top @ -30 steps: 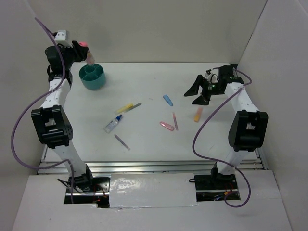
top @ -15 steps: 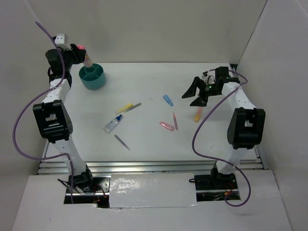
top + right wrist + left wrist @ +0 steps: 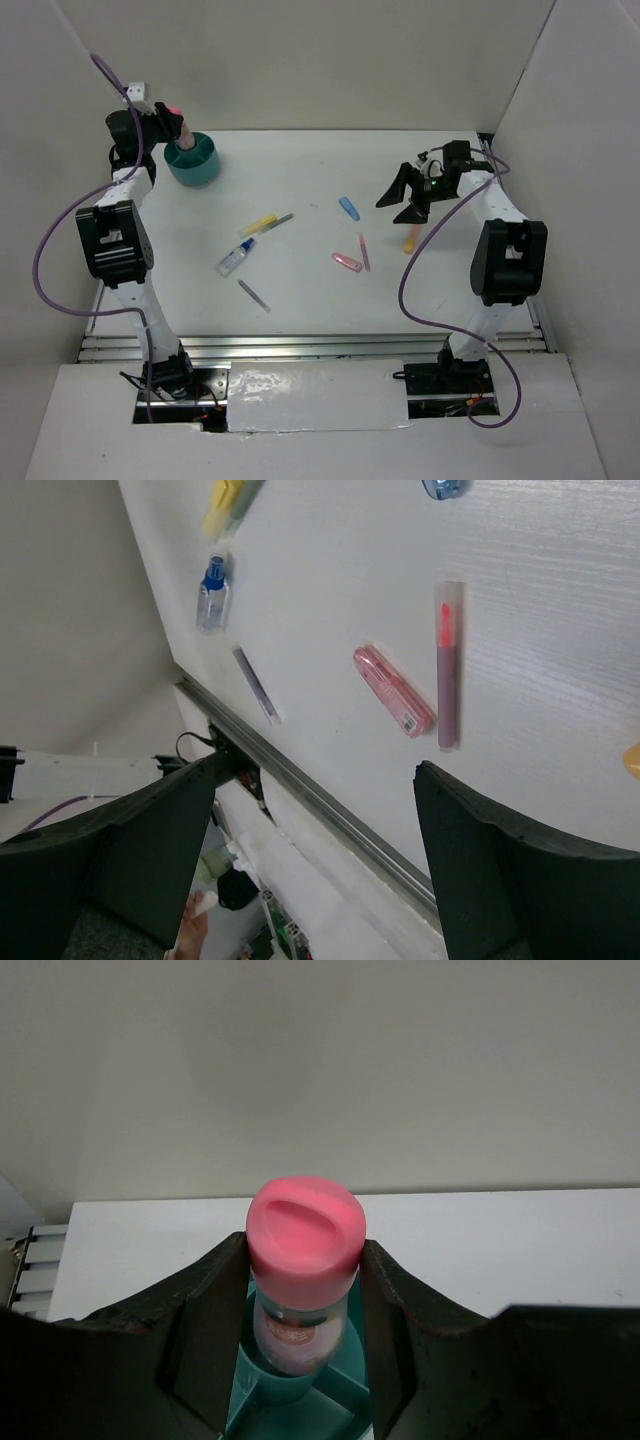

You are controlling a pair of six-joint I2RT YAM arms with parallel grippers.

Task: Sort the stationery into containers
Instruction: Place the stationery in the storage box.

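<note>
My left gripper (image 3: pixel 168 124) is shut on a pink-capped bottle (image 3: pixel 305 1228) and holds it upright over the round teal tub (image 3: pixel 198 163). In the left wrist view the bottle's lower end reaches into the tub (image 3: pixel 292 1412) by its inner dividers. My right gripper (image 3: pixel 397 205) is open and empty above the table, near the orange marker (image 3: pixel 411 238) and the small blue piece (image 3: pixel 348 207). The pink clip (image 3: pixel 346 262), pink pen (image 3: pixel 364 252), yellow highlighter (image 3: pixel 264 223), blue-capped bottle (image 3: pixel 235 258) and purple pen (image 3: pixel 253 294) lie mid-table.
The right wrist view shows the clip (image 3: pixel 393 689), pink pen (image 3: pixel 446 665), purple pen (image 3: pixel 256 685), bottle (image 3: pixel 210 590) and highlighter (image 3: pixel 222 502) on the white table, with the metal front rail (image 3: pixel 330 805) below. Walls enclose the back and both sides.
My left gripper has swung round and brought the pink-capped bottle lower over the tub. My right gripper has barely moved, still open.
</note>
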